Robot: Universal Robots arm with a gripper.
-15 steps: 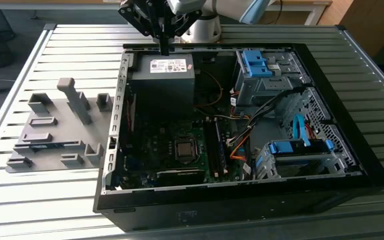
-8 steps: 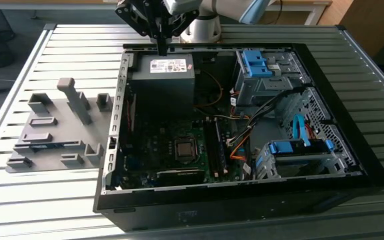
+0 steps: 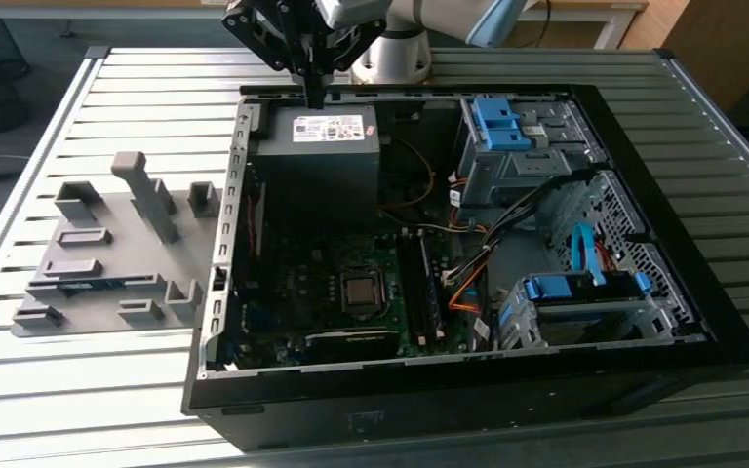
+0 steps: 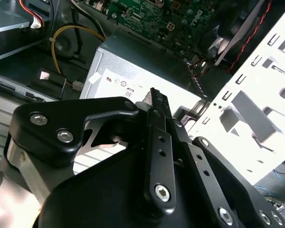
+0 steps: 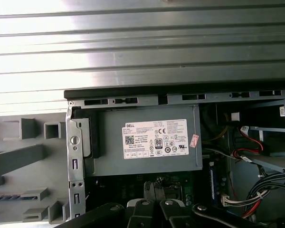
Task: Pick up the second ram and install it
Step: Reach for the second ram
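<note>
The gripper [image 3: 312, 101] hangs at the top of the exterior view, a little to the exterior view's left of centre. It is above the back edge of the open computer case [image 3: 687, 336]. Its two dark fingers are pressed together into one thin point with nothing held between them. That point is just over the grey power supply [image 3: 316, 161]. In the second wrist view the gripper [image 4: 154, 93] shows its fingers lying side by side against each other, with the labelled power supply [image 4: 133, 66] behind them. In the first wrist view the gripper [image 5: 156, 184] sits just below the power supply's label.

The second ram stick [image 3: 95, 284] lies flat in a grey holder tray [image 3: 128, 312]. The tray sits on the slatted metal table [image 3: 114, 88] in the left middle of the exterior view, outside the case and well apart from the gripper. The first wrist view shows the second ram stick [image 5: 4, 197] as a bluish strip with a row of dark chips, seated in the tray [image 5: 19, 161].

Inside the case, the motherboard [image 3: 303, 283] lies on the floor with the processor socket [image 3: 359, 291] near its middle. Long memory slots [image 3: 420, 283] run just to the exterior view's right of the socket. I cannot tell whether any slot is filled. Orange cables [image 3: 468, 285] and two blue drive latches [image 3: 498, 122] [image 3: 570, 286] fill the exterior view's right half of the case.
</note>
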